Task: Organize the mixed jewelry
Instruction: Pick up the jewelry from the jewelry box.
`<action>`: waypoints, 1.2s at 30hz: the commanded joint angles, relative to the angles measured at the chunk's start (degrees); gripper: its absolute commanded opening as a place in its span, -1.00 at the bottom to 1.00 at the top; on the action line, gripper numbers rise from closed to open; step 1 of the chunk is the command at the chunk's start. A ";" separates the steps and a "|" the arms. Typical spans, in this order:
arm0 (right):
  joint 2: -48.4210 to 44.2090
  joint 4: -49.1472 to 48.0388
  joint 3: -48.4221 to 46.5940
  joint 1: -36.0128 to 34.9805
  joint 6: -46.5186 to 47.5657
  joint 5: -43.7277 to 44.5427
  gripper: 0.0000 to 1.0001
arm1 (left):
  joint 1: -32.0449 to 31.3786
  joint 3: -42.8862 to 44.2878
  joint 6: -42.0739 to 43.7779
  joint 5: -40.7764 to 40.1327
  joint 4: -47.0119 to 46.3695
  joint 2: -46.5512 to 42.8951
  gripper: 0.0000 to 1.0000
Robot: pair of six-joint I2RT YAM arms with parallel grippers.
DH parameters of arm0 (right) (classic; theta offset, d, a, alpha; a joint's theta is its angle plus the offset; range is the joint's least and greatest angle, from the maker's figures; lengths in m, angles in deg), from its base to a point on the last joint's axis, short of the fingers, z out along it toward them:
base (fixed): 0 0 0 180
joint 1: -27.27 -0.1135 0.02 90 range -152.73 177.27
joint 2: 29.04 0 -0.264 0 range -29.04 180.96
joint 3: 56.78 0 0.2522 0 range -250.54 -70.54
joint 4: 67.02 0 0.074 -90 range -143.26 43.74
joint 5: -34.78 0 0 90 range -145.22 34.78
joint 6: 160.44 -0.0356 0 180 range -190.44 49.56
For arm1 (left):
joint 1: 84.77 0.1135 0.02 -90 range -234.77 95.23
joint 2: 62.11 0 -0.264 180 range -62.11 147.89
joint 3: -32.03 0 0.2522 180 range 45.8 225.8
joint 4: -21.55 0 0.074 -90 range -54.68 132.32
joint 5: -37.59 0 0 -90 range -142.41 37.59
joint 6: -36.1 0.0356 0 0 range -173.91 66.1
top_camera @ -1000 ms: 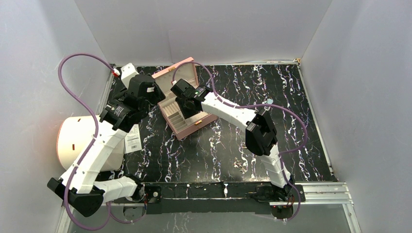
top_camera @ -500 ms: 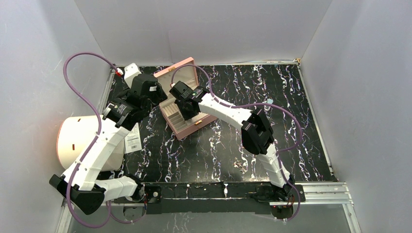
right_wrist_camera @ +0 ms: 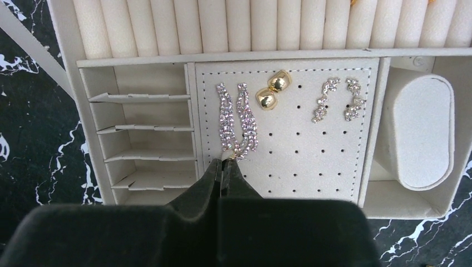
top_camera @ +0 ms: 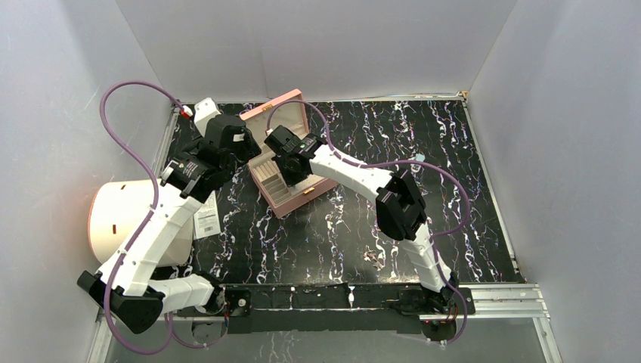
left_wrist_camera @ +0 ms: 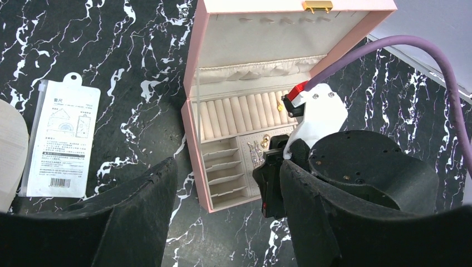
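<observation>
The pink box (top_camera: 296, 205) stands open at the back left. In the right wrist view its pale perforated pad (right_wrist_camera: 311, 161) carries two long crystal earrings (right_wrist_camera: 234, 117), a gold pair (right_wrist_camera: 273, 92) and a small crystal pair (right_wrist_camera: 337, 100). My right gripper (right_wrist_camera: 222, 161) is inside the box, shut on the lower end of a crystal earring (right_wrist_camera: 242, 150) at the pad's near left edge. My left gripper (left_wrist_camera: 222, 222) is open and empty, hovering over the table by the box's back left corner. A small heap of loose jewelry (top_camera: 373, 258) lies on the table near the right arm's base.
A white paper tag (top_camera: 205, 219) lies left of the box and also shows in the left wrist view (left_wrist_camera: 58, 142). A round pale container (top_camera: 121, 219) stands at the far left. A pale blue bit (top_camera: 419, 158) lies behind the right arm's elbow. Grey walls enclose the table.
The right arm's elbow has swung a little left and its gripper stays in the box. The left gripper has shifted slightly toward the box.
</observation>
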 commanded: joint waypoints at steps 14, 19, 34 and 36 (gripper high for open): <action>-17.07 -23.44 19.03 16.66 -8.23 -43.75 -1.00 | 0.42 -1.47 1.11 6.06 -4.11 0.63 0.31; -22.96 -38.02 30.11 22.22 -8.76 -61.54 -1.00 | 1.96 -3.18 1.22 19.97 -9.72 1.99 0.31; -27.89 -42.42 33.24 25.51 1.36 -76.74 -1.00 | 5.27 -4.07 -1.05 43.42 -23.62 7.86 0.30; -29.32 -43.53 35.38 25.50 3.69 -75.54 -1.00 | 5.27 -4.75 -1.44 44.70 -24.80 8.25 0.30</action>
